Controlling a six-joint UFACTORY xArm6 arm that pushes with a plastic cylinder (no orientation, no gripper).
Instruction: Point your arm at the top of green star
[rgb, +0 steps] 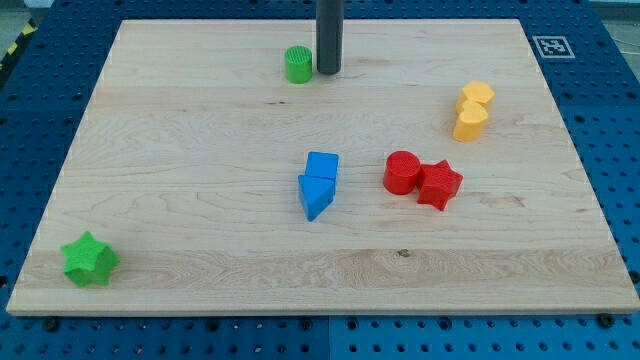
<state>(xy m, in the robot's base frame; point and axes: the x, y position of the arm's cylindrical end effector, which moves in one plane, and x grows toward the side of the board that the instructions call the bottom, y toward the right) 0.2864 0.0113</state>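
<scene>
Wooden surface (200, 200) on blue pegboard: my tip (328, 72) sits at twelve o'clock beside the green cylinder (298, 65); no hand to open. Green star (89, 260), at seven o'clock, looks light, rigid, slidable; approach its top edge.

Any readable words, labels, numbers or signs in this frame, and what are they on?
No readable words, numbers or brand names anywhere.
One sign only: a black-and-white square fiducial marker at the wooden board's top-right corner; it is a pattern, not text.
The blocks and my tip carry no markings.
</scene>
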